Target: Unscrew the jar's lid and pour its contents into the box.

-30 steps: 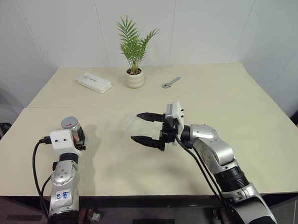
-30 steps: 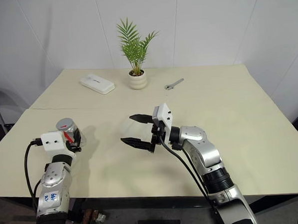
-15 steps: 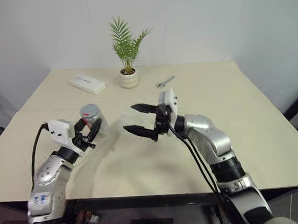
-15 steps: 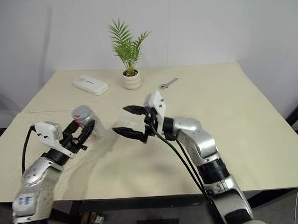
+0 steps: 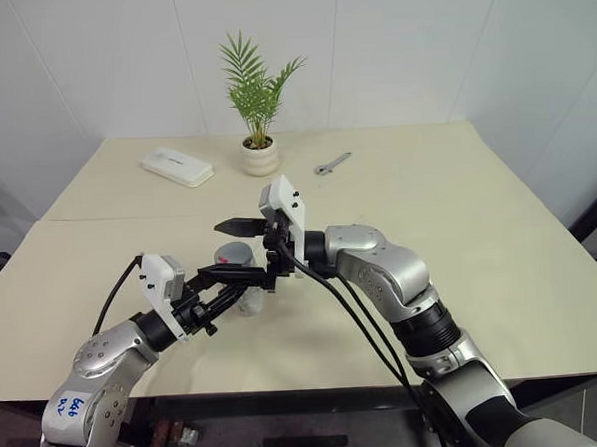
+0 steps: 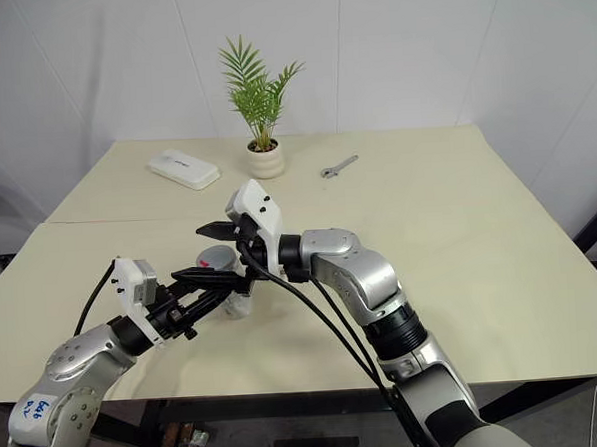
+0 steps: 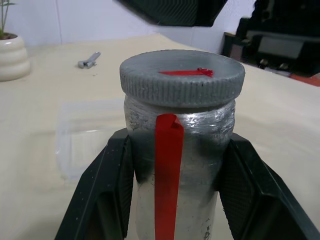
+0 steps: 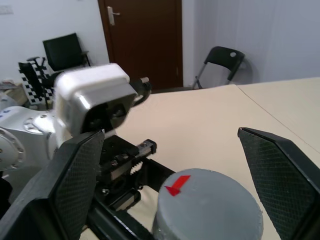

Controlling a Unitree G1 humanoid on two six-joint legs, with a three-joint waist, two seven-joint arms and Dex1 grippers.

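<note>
Over table (image 5: 499, 233), left pincer (image 7: 170, 165) holds jar (image 7: 177, 170) upright.

- Right gripper (image 5: 242, 251): jaws spread wide, one either side of the lid (image 5: 233, 254), clear gap on both sides.
- Left gripper (image 7: 175, 190) clamps the jar (image 7: 177, 175) body below the lid, blocking side access there.
- Box (image 7: 87, 135) lies beyond the jar, partly obstructed.
- Plant pot (image 5: 260, 157), white case (image 5: 177, 167), wrench (image 5: 335, 162) at twelve o'clock, well apart.
</note>
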